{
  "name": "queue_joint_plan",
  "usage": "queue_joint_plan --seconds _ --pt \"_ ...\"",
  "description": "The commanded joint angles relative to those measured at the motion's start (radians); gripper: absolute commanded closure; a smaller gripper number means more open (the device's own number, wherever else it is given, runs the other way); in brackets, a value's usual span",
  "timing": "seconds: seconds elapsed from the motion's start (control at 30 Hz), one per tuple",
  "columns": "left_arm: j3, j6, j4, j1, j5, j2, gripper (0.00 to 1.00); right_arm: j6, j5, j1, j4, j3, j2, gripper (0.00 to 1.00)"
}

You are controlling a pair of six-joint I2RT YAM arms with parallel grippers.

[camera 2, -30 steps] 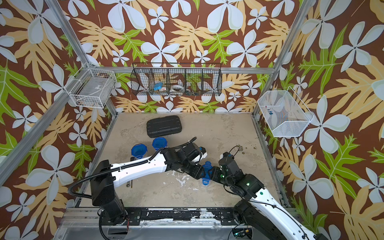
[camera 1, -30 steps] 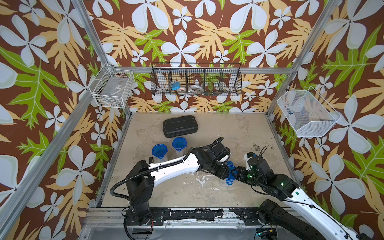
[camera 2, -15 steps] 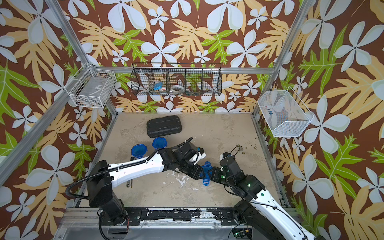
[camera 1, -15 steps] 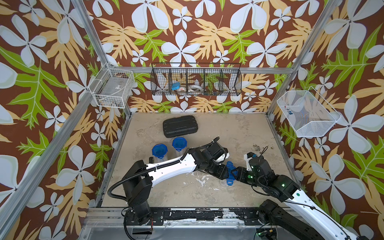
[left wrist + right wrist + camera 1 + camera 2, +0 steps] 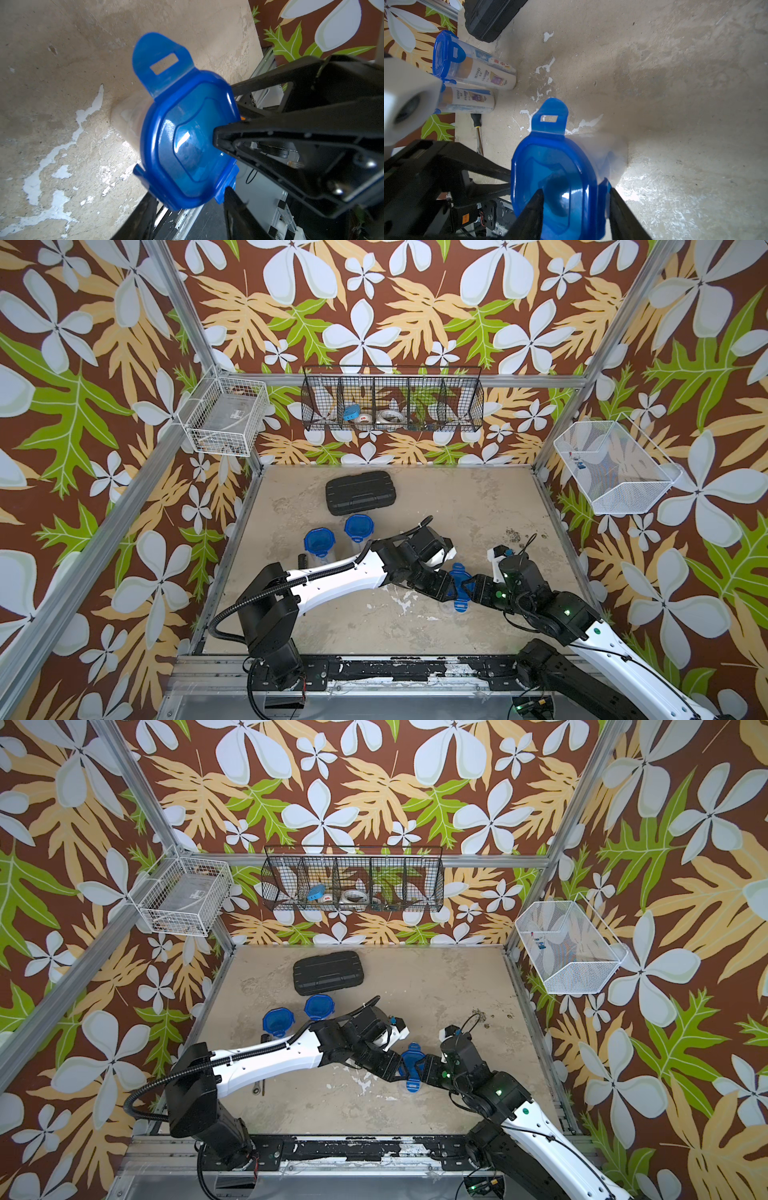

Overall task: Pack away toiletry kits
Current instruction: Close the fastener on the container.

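Setting: worn beige tabletop, walled in by flowered panels.
Far left: we see two tumblers upright, side by side, lids clipped down, with white bottles inside.
Behind them: black case, shut and lying flat.
Left gripper: jaws part-spread astride the rim of the blue lid; we cannot tell whether they press.
Centre: third tumbler, upright on the table between both grippers, with its lid seated and two opposite flaps sticking out unlatched.
Right gripper: one finger over the lid top, one outside its edge; we cannot tell how firm the hold is.
Risk: we judge that uneven pushes high on a tall, light tumbler could tip it. They could also skew the lid so the flap misses its catch, and fingers this close could collide.
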Motion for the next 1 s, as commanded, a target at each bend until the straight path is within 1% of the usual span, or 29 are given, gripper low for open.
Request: queue_joint_plan --seconds 0.0,0.1,0.2,0.37,0.47,0.7,0.73,0.8,0.9,0.97 --pt "-0.019 -0.019 0.142 -0.002 0.071 -0.016 0.47 -0.019 -0.014 0.001 -0.119 -0.007 0.005 0.51" --pt "-0.040 -0.030 0.176 -0.002 0.078 -0.022 0.46 -0.028 -0.015 0.001 -0.121 -0.003 0.010 0.51" --pt "-0.044 -0.030 0.171 -0.001 0.067 -0.025 0.46 -0.036 -0.007 0.001 -0.132 0.005 0.013 0.51" --pt "-0.040 -0.025 0.136 0.001 0.035 -0.047 0.42 -0.047 0.002 0.001 -0.147 0.021 0.016 0.49" --pt "-0.040 -0.008 0.079 0.003 0.011 -0.062 0.40 -0.058 0.013 0.001 -0.156 0.037 0.015 0.45" --pt "-0.112 0.002 -0.013 0.005 -0.045 -0.162 0.38 -0.092 0.026 0.001 -0.169 0.081 0.036 0.29" --pt "-0.110 0.010 -0.035 0.010 -0.054 -0.174 0.38 -0.096 0.030 0.001 -0.174 0.088 0.039 0.27" --pt "-0.100 0.027 -0.076 0.025 -0.080 -0.193 0.39 -0.101 0.036 0.001 -0.187 0.105 0.040 0.26" --pt "-0.083 0.033 -0.102 0.087 -0.098 -0.199 0.46 -0.104 0.046 0.001 -0.232 0.128 0.028 0.27" --pt "-0.057 0.043 -0.109 0.130 -0.107 -0.175 0.50 -0.102 0.055 0.002 -0.264 0.127 0.006 0.29"
